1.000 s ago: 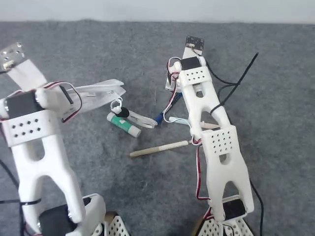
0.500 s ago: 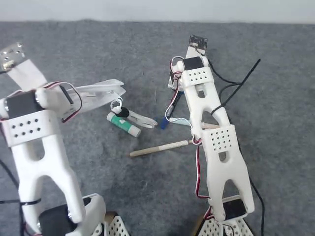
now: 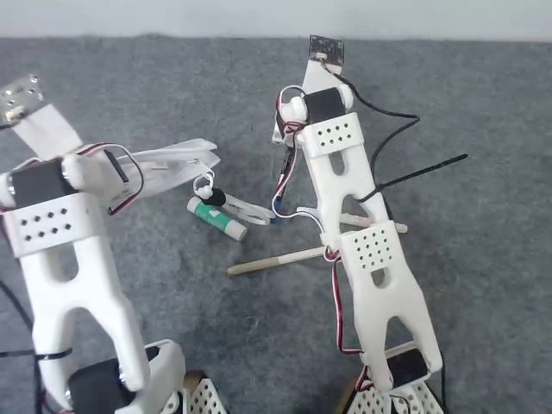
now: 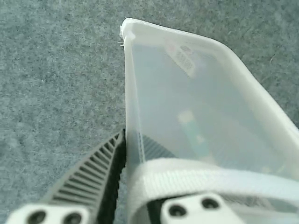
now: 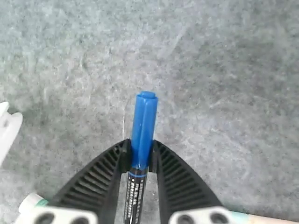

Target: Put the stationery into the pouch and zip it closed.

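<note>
The right gripper's [image 5: 140,143] fingers were clamped on a blue-capped marker pen [image 5: 143,116]. The left gripper's [image 4: 133,137] fingers pinched one wall of the translucent white zip pouch [image 4: 196,93]; its contents could not be determined. A green-and-white glue stick [image 3: 217,217] lay nearby on the grey felt bench [image 3: 129,78].

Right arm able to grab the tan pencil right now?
Probably not yet: the right gripper is shut on the blue pen. The tan pencil itself lies mostly uncovered on the grey mat.

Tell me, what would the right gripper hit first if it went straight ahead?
Likely the bare grey mat: the blue pen clamped in the right gripper sticks out ahead, so its cap would touch first.
</note>
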### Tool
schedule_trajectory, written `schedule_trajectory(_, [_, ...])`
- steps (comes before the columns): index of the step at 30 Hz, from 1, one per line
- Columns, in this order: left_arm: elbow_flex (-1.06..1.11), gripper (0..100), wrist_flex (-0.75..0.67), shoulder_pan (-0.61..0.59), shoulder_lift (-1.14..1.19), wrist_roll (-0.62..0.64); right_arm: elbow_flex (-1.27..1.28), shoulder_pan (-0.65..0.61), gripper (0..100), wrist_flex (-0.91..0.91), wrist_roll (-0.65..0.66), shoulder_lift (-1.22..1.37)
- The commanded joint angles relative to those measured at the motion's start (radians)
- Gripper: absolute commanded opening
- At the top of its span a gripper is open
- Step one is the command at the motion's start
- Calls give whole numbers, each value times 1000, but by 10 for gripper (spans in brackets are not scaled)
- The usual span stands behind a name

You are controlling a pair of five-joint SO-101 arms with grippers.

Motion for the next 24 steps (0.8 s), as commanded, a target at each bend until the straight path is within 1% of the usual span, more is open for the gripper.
schedule_trajectory(1, [-7,15,-17,-8,-8,3,-61,-18,6,48,-6,-39])
schedule_trajectory(12, [-5,15,-21,-8,-8,3,-57,-13,6,53,-5,-119])
schedule_trajectory(16, [-5,15,-21,-8,-8,2,14,-22,5,53,-5,-165])
schedule_trajectory(19, [-5,15,-21,-8,-8,2,127,-28,5,53,-5,-266])
schedule_trajectory(24, [-5,15,-21,-8,-8,2,446,-45,5,47,-8,-495])
